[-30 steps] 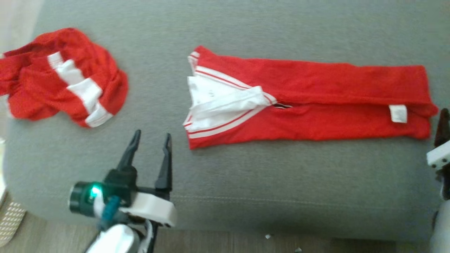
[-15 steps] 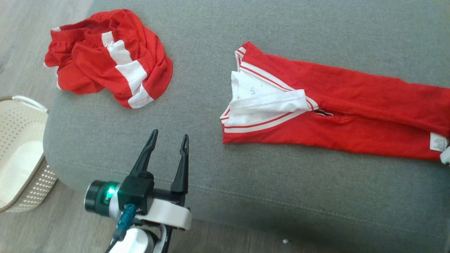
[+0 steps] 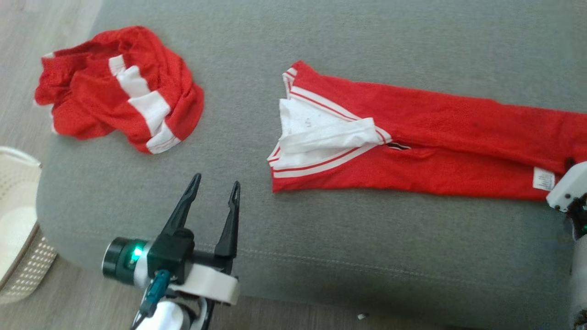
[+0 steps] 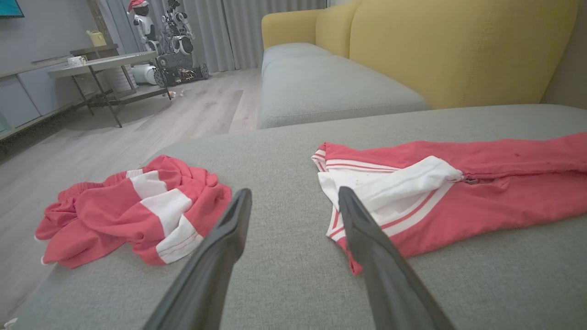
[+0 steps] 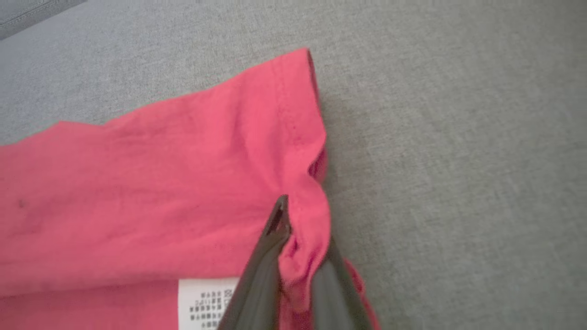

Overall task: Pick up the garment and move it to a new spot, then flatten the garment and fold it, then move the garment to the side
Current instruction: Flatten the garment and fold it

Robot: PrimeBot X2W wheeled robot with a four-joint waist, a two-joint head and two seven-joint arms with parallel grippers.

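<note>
The robot's left hand point(image 3: 216, 179) hangs open and empty above the front edge of the sofa cushion point(image 3: 367, 243), toward its left corner. Its two long dark fingers point(image 3: 181, 211) are spread and point at the back edge. A green light glows on the dark wrist collar point(image 3: 124, 259) above the pale forearm point(image 3: 158, 318). At the cushion's right end, the right hand point(image 5: 298, 229) pinches a fold of the red garment point(image 5: 183, 174), apparently with one finger beneath the cloth, its white housing point(image 3: 566, 185) angled behind.
</note>
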